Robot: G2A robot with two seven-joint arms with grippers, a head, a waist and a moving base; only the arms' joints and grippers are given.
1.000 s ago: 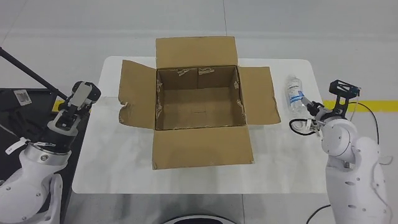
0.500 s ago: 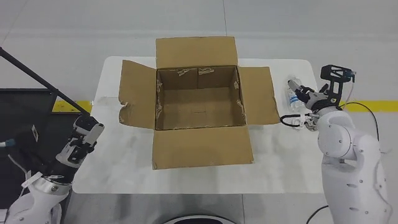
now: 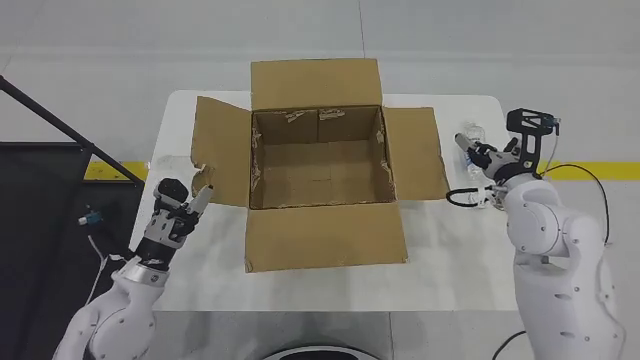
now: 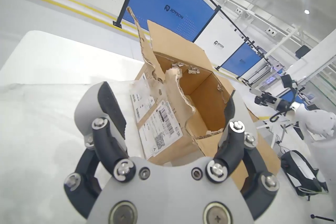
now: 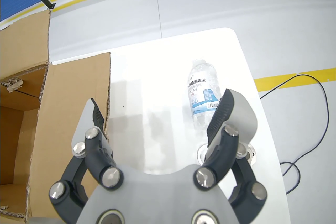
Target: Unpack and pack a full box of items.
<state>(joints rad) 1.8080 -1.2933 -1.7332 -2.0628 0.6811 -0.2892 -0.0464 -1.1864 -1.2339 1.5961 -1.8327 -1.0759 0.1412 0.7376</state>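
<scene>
An open cardboard box (image 3: 318, 165) stands mid-table with all its flaps spread out, and its inside looks bare. I also see the box (image 4: 202, 86) and its torn left flap from the left wrist, and the box (image 5: 23, 104) from the right wrist. A clear plastic bottle (image 3: 468, 148) lies on its side just right of the right flap. My right gripper (image 3: 480, 155) hovers open by the bottle (image 5: 202, 92), one finger beside its near end, holding nothing (image 5: 161, 101). My left gripper (image 3: 187, 195) is open near the left flap's front corner, also holding nothing (image 4: 168, 96).
The white table (image 3: 440, 260) has bare room in front of the box and along both sides. A black cable (image 5: 315, 109) trails on the floor off the right edge. A black mat (image 3: 50, 220) and a slanted black pole (image 3: 50, 120) stand left of the table.
My left arm has swung in from beyond the table's left edge to the box's left flap. My right gripper has shifted slightly farther up the table, closer to the bottle.
</scene>
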